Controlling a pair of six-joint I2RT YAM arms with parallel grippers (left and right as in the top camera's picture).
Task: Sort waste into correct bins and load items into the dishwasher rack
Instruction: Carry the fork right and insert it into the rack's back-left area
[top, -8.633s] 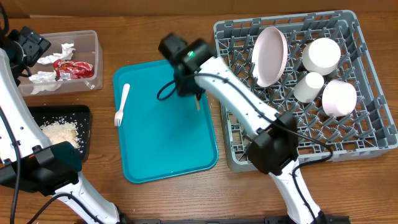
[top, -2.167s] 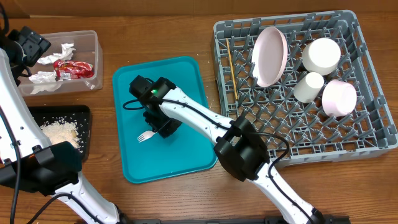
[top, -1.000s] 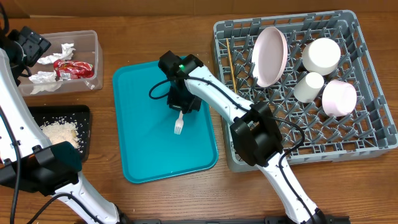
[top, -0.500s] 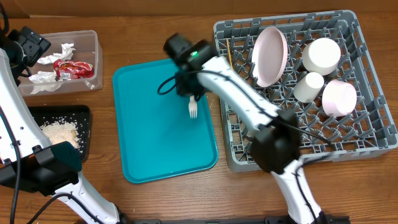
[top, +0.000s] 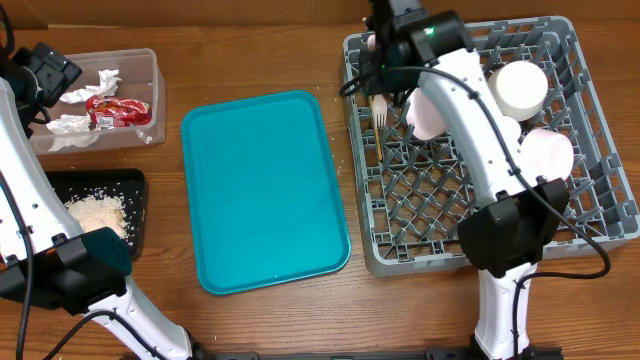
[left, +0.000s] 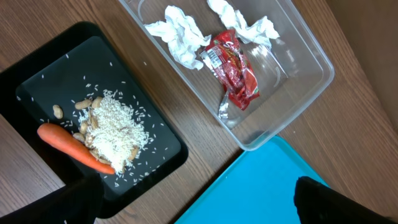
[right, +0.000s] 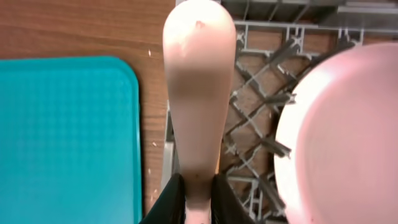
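- The white plastic fork (top: 379, 112) hangs in the clenched right jaws, over the left edge of the large square grey plastic rack (top: 420, 200), upper middle of the overhead frame.
- Released here, it may fall outside the wall onto the wooden tabletop (top: 280, 320), or strike the pale pink round plate (right: 336, 137) just beside it.
- The left jaws stand released, upper left.

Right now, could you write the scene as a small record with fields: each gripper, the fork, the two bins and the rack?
right gripper: shut on the white fork
white fork: held above the left side of the dishwasher rack, beside the plate
left gripper: open, holding nothing, above the bins
clear tub: napkins and red wrapper inside
black tray: rice and carrot inside
dishwasher rack: plate and bowls inside
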